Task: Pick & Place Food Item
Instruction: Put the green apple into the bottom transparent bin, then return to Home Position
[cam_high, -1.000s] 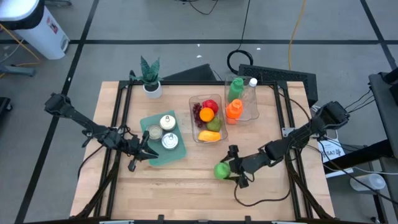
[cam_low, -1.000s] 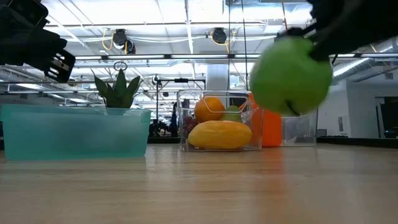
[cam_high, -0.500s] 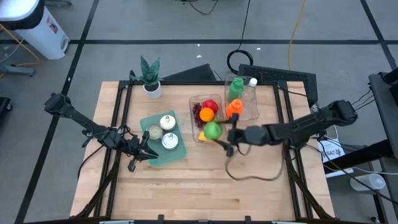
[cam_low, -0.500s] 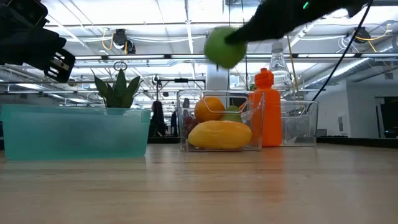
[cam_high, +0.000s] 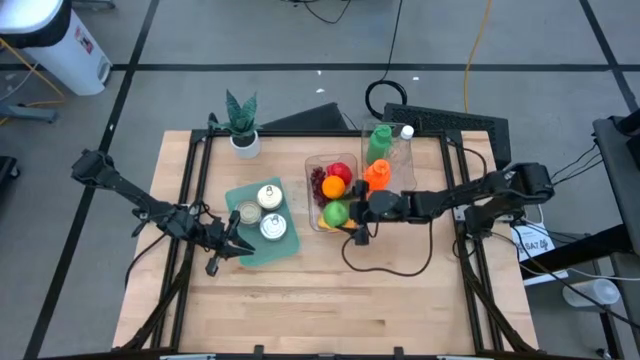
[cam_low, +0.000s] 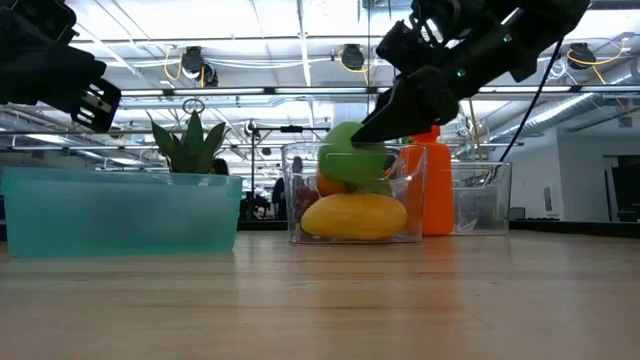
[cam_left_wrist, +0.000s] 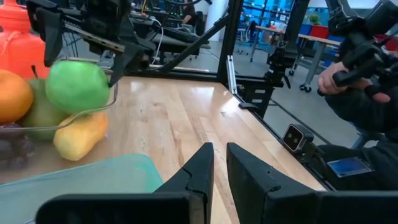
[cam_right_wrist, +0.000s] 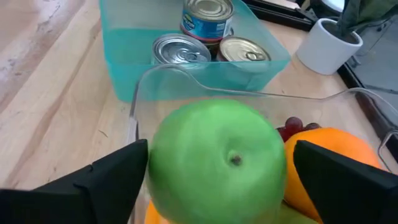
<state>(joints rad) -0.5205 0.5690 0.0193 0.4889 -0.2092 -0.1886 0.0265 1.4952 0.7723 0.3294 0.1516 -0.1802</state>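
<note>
Green apple (cam_high: 337, 212), one, in the clear fruit container (cam_high: 318, 221) at table centre, atop the other fruit: orange (cam_high: 333, 185), red apple (cam_high: 340, 169), grapes (cam_high: 317, 182), yellow mango (cam_low: 353, 216). Right gripper (cam_high: 356, 216) at the container's right edge, fingers spread wide either side of the apple; whether they touch it cannot be told. Left gripper (cam_high: 234, 245), fingers closed and holding nothing, over the near edge of the teal bin (cam_high: 262, 250) with three cans (cam_high: 272, 226); orange bottle (cam_high: 375, 176), green bottle (cam_high: 378, 141) and potted plant (cam_high: 241, 122) stand behind.
</note>
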